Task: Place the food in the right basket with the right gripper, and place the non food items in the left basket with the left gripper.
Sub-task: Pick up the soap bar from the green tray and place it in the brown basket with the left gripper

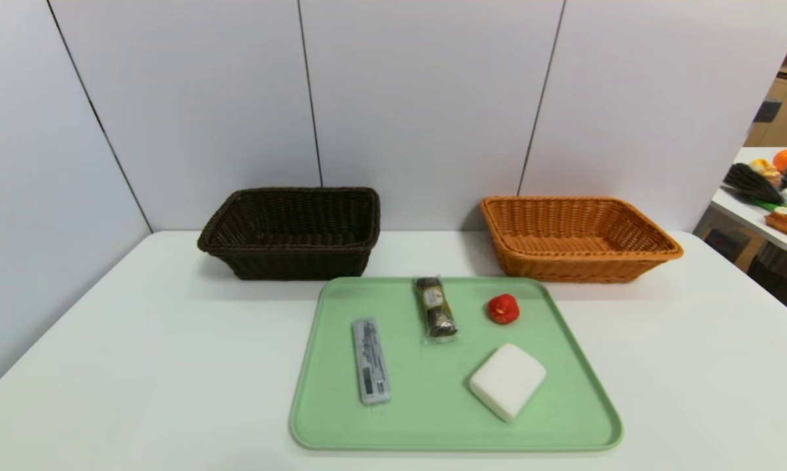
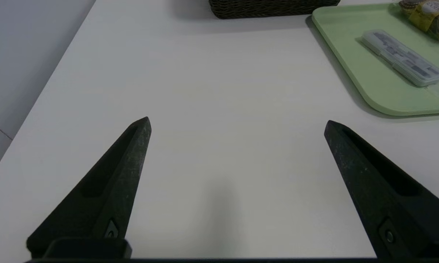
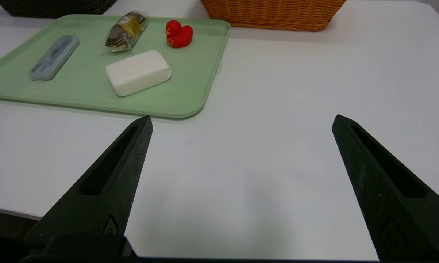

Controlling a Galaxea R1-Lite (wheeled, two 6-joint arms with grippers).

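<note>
A green tray (image 1: 341, 418) holds the food, a wrapped brown snack roll (image 1: 436, 307), plus a red rubber duck (image 1: 503, 309), a white soap-like block (image 1: 507, 381) and a slim grey case (image 1: 371, 360). Behind it stand the dark brown left basket (image 1: 293, 230) and the orange-tan right basket (image 1: 576, 237). Neither arm shows in the head view. My left gripper (image 2: 237, 124) hangs open over bare table beside the tray (image 2: 372, 84), with the grey case (image 2: 401, 57) off to one side. My right gripper (image 3: 242, 121) is open over bare table near the tray's corner (image 3: 190, 106); the snack roll (image 3: 126, 31), duck (image 3: 178, 34) and block (image 3: 138, 72) lie beyond.
The white table (image 1: 138, 366) is backed by pale wall panels (image 1: 426, 98) close behind the baskets. A second table with assorted items (image 1: 776, 196) stands at the far right. The table's near edge (image 3: 7, 212) shows in the right wrist view.
</note>
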